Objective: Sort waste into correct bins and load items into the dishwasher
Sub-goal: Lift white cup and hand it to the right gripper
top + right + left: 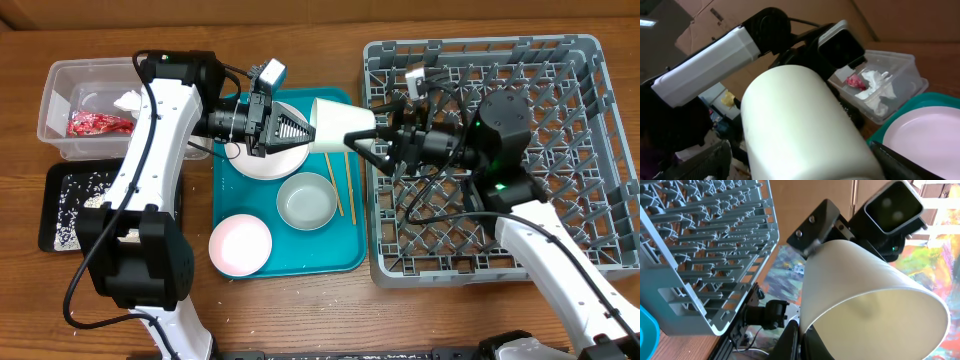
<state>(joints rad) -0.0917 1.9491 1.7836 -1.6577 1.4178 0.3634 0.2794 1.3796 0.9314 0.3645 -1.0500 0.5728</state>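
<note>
Overhead, waste sorting looked finished: the red wrapper and napkin pieces lay in the clear tub at the far left corner, and the rice in the black tray by the left edge. Loading seemed barely begun. The dish rack on the right showed no dishes, while the pink plate, grey bowl and chopsticks sat on the teal tray. The cup hung sideways mid-table, its narrow end pinched by the right gripper. The left gripper met its rim, but I could not tell whether it gripped.

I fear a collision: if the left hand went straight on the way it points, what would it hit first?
The white tapered cup, whose rim the left hand already seems to pinch; just beyond it, probably the right hand.
</note>
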